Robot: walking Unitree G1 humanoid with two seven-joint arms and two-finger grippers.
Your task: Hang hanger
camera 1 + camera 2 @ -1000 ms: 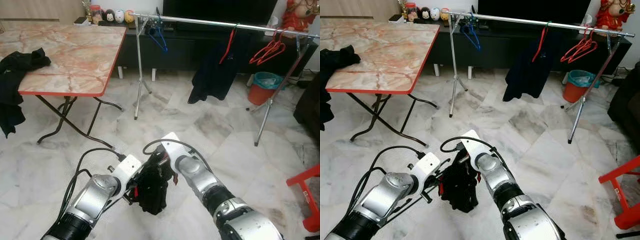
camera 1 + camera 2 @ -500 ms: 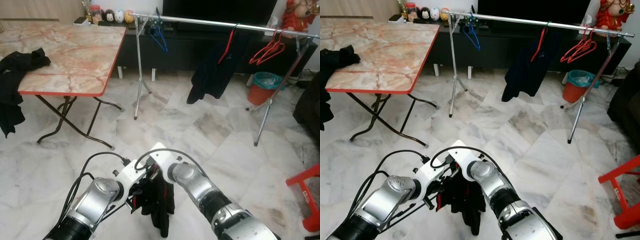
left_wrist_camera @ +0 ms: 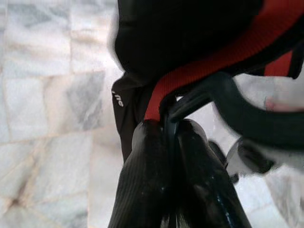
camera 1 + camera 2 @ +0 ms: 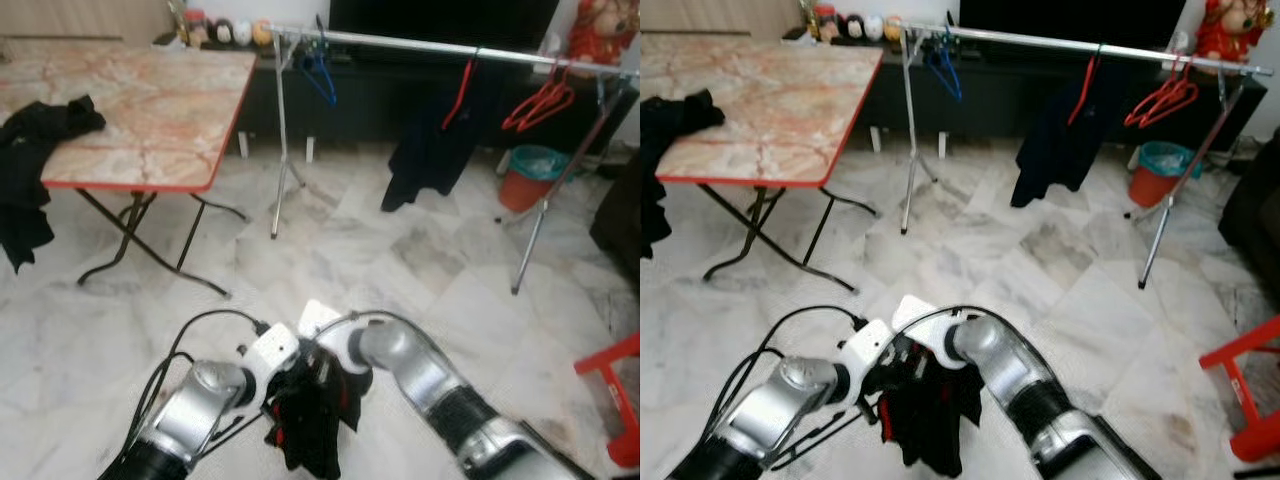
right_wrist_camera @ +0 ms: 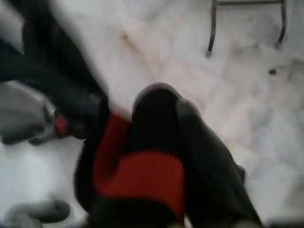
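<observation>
Low in front of me, a black garment with red trim hangs on a dark green hanger between my two grippers. My left gripper is shut on the dark green hanger at the garment's neck. My right gripper reaches in from the right and presses into the top of the garment. In the blurred right wrist view its fingers lie together with a red band across them. The clothes rail stands far ahead. It carries a blue hanger, a red hanger with a dark garment, and a few bare red hangers.
A folding marble-top table stands ahead on the left with black clothes draped over its corner. An orange bin sits behind the rail's right leg. A red stool is at the right edge. Marble floor stretches between me and the rail.
Both grippers and the garment have moved nearer to me. The garment hangs longer below them than a second ago. The camera has shifted slightly.
</observation>
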